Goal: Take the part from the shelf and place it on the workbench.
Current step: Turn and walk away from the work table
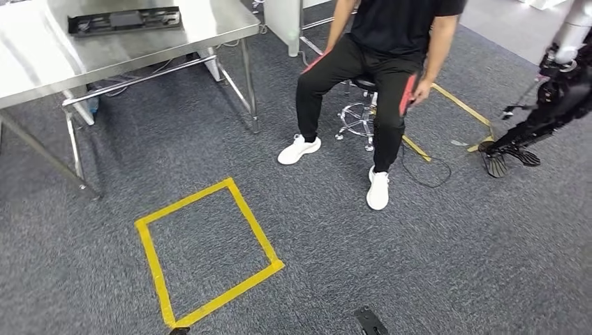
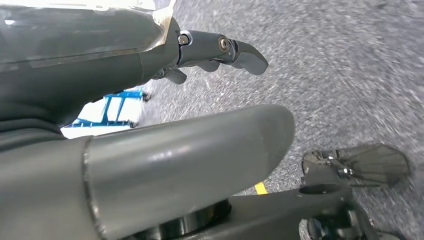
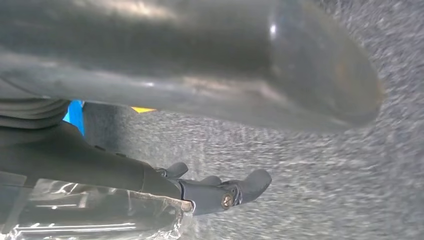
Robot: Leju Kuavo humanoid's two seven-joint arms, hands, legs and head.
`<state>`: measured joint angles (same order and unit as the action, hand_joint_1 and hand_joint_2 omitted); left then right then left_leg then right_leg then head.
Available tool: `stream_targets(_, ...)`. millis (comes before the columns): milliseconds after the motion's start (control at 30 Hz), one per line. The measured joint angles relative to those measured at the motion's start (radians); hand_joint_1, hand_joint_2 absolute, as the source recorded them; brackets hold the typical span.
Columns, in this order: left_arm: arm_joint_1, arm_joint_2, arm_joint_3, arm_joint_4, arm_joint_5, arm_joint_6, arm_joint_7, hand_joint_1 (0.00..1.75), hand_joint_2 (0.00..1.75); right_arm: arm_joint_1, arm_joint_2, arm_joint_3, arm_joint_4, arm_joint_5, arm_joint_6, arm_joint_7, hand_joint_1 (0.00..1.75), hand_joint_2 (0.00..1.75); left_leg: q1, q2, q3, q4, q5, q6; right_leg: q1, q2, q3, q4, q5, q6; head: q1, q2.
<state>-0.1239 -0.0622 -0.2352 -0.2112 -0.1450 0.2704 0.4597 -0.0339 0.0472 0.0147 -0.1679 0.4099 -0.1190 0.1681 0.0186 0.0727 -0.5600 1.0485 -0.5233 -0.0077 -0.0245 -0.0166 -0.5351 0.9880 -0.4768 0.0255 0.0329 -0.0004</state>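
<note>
Floor: grey carpet (image 1: 391, 265) with a yellow tape square (image 1: 207, 252) marked just ahead of the robot.
Worktop: a steel-topped worktop (image 1: 209, 28) at far left of the head view, well apart from both hands.
Part: a long black flat part (image 1: 124, 20) lies on the worktop, its long axis running along the far edge; it may be the task's part, already set down, but no shelf is visible to confirm this.
Person: a seated person (image 1: 380, 63) on a stool (image 1: 357, 115), between the worktop and another robot (image 1: 551, 98) at the right edge.
Nearer arm: the left, by my judgement, since the part lies forward and to the left.
Left hand: the left hand (image 2: 150, 150) hangs over carpet, thumb and fingers (image 2: 235, 50) apart, holding nothing.
Right hand: the right hand (image 3: 200, 75) likewise hangs with fingers (image 3: 240, 187) loose, empty.
Hard to see: both wrist views are blurred; the clear film on each hand cover hides detail.
</note>
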Motion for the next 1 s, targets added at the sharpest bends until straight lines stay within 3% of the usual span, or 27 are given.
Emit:
stream_targets(33, 0.001, 0.0, -0.001, 0.0, -0.002, -0.003, 0.0, 0.0, 0.0, -0.002, 0.001, -0.002, 0.0, -0.001, -0.001, 0.004, 0.0, 0.0, 0.002, -0.032, -0.022, 0.052, -0.034, -0.003, -0.002, 0.011, 0.0, 0.0, 0.003, -0.007, -0.001, 0.0)
stream_targets(100, 0.006, -0.001, -0.004, 0.001, -0.005, -0.008, 0.0, 0.0, 0.0, -0.004, 0.006, -0.006, 0.0, -0.004, -0.005, 0.011, 0.0, 0.0, 0.002, -0.065, -0.077, 0.179, -0.096, -0.003, 0.003, 0.036, -0.005, 0.001, 0.009, -0.016, -0.001, 0.0)
stream_targets(133, 0.008, -0.001, -0.006, 0.001, -0.007, -0.01, 0.0, 0.0, 0.0, -0.003, 0.008, -0.008, 0.0, -0.005, -0.007, 0.014, 0.0, 0.0, 0.002, -0.07, -0.096, 0.218, -0.104, -0.002, 0.005, 0.049, -0.006, 0.002, 0.009, -0.017, -0.001, 0.0)
stream_targets(167, 0.01, -0.001, -0.007, 0.002, -0.009, -0.011, 0.0, 0.0, 0.0, -0.002, 0.01, -0.01, 0.001, -0.006, -0.01, 0.017, 0.0, 0.0, 0.002, -0.073, -0.099, 0.223, -0.092, 0.0, 0.007, 0.063, -0.007, 0.003, 0.01, -0.017, -0.001, 0.0)
stream_targets(233, 0.011, -0.001, -0.008, 0.002, -0.013, -0.011, 0.0, 0.0, 0.0, 0.001, 0.012, -0.015, 0.001, -0.007, -0.016, 0.021, 0.0, 0.0, 0.003, -0.086, -0.056, 0.129, -0.024, 0.006, 0.008, 0.091, -0.007, 0.008, 0.01, -0.017, -0.001, 0.0)
stream_targets(267, 0.01, -0.001, -0.008, 0.002, -0.013, -0.011, 0.0, 0.0, 0.0, 0.0, 0.014, -0.017, 0.001, -0.008, -0.018, 0.023, 0.0, 0.0, 0.004, -0.107, -0.028, 0.068, 0.004, 0.01, 0.01, 0.104, -0.009, 0.011, 0.01, -0.016, -0.001, 0.0)
stream_targets(333, 0.01, 0.0, -0.01, 0.002, -0.014, -0.013, -0.002, 0.0, 0.0, -0.002, 0.017, -0.02, 0.001, -0.011, -0.019, 0.028, 0.0, 0.0, 0.005, -0.141, 0.008, -0.014, 0.027, 0.015, 0.013, 0.127, -0.019, 0.018, 0.011, -0.009, 0.0, 0.0)
stream_targets(367, 0.01, 0.001, -0.011, 0.002, -0.014, -0.013, -0.002, 0.0, 0.0, -0.002, 0.018, -0.021, 0.001, -0.013, -0.02, 0.03, 0.0, 0.0, 0.003, -0.146, 0.01, -0.023, 0.023, 0.017, 0.013, 0.137, -0.027, 0.018, 0.014, -0.003, 0.0, 0.0)
stream_targets(433, 0.009, 0.0, -0.014, 0.002, -0.015, -0.014, -0.002, 0.0, 0.0, 0.003, 0.018, -0.022, 0.002, -0.015, -0.021, 0.031, 0.0, 0.0, 0.0, -0.127, 0.01, -0.032, 0.029, 0.029, 0.01, 0.145, -0.043, 0.018, 0.019, 0.011, 0.0, 0.0)
stream_targets(500, 0.007, -0.001, -0.015, 0.001, -0.015, -0.014, -0.002, 0.0, 0.0, 0.005, 0.018, -0.022, 0.004, -0.015, -0.021, 0.033, 0.0, 0.0, 0.001, -0.102, 0.012, -0.044, 0.039, 0.045, 0.012, 0.099, -0.067, 0.053, 0.0, 0.015, 0.003, 0.0)
stream_targets(567, 0.008, -0.002, -0.015, 0.001, -0.016, -0.014, -0.002, 0.0, 0.0, 0.002, 0.019, -0.022, 0.004, -0.015, -0.021, 0.033, 0.0, 0.0, 0.0, -0.072, 0.011, -0.048, 0.042, 0.052, 0.012, 0.042, -0.121, 0.165, -0.054, 0.011, 0.008, 0.0)
stream_targets(633, 0.012, -0.002, -0.016, 0.002, -0.016, -0.015, -0.002, 0.0, 0.0, 0.0, 0.02, -0.022, 0.004, -0.015, -0.021, 0.033, 0.0, 0.0, -0.002, -0.039, 0.008, -0.048, 0.043, 0.053, 0.008, 0.029, -0.174, 0.283, -0.096, 0.014, 0.01, 0.0)
stream_targets(667, 0.013, -0.002, -0.016, 0.002, -0.016, -0.016, -0.002, 0.0, 0.0, 0.001, 0.019, -0.022, 0.004, -0.015, -0.021, 0.034, 0.0, 0.0, -0.001, -0.024, 0.007, -0.048, 0.043, 0.052, 0.006, 0.027, -0.178, 0.299, -0.097, 0.021, 0.01, 0.0)
stream_targets(700, 0.013, -0.002, -0.016, 0.002, -0.016, -0.016, -0.002, 0.0, 0.0, 0.003, 0.018, -0.022, 0.004, -0.015, -0.021, 0.034, 0.0, 0.0, -0.001, -0.011, 0.007, -0.048, 0.043, 0.052, 0.004, 0.023, -0.158, 0.273, -0.083, 0.03, 0.01, 0.0)
stream_targets(733, 0.012, -0.002, -0.016, 0.002, -0.016, -0.016, -0.002, 0.0, 0.0, 0.004, 0.017, -0.022, 0.004, -0.015, -0.021, 0.035, 0.0, 0.0, 0.0, 0.001, 0.008, -0.047, 0.042, 0.05, 0.001, 0.011, -0.121, 0.21, -0.06, 0.04, 0.01, 0.0)
stream_targets(800, 0.011, -0.003, -0.016, 0.001, -0.016, -0.017, -0.002, 0.0, 0.0, 0.001, 0.017, -0.022, 0.004, -0.015, -0.021, 0.035, 0.0, 0.0, -0.004, 0.022, 0.012, -0.046, 0.039, 0.04, 0.001, -0.034, -0.038, 0.068, -0.018, 0.047, 0.01, 0.0)
stream_targets(867, 0.01, -0.003, -0.016, 0.002, -0.016, -0.017, -0.002, 0.0, 0.0, -0.001, 0.018, -0.023, 0.004, -0.015, -0.021, 0.035, 0.0, 0.0, -0.009, 0.041, 0.017, -0.045, 0.037, 0.026, 0.007, -0.053, -0.01, 0.009, -0.003, 0.035, 0.007, 0.0)
stream_targets(933, 0.007, -0.004, -0.016, 0.001, -0.016, -0.017, -0.002, 0.0, 0.0, 0.002, 0.018, -0.023, 0.005, -0.015, -0.021, 0.035, 0.0, 0.0, -0.006, 0.054, 0.02, -0.046, 0.036, 0.013, 0.008, -0.03, -0.016, 0.01, 0.003, 0.019, 0.005, 0.0)
stream_targets(1000, 0.005, -0.004, -0.016, 0.001, -0.018, -0.017, -0.002, 0.0, 0.0, 0.004, 0.018, -0.024, 0.005, -0.017, -0.021, 0.036, 0.0, 0.0, 0.0, 0.018, 0.013, -0.021, 0.01, 0.001, 0.002, -0.009, -0.014, 0.007, 0.008, 0.005, 0.004, 0.0)
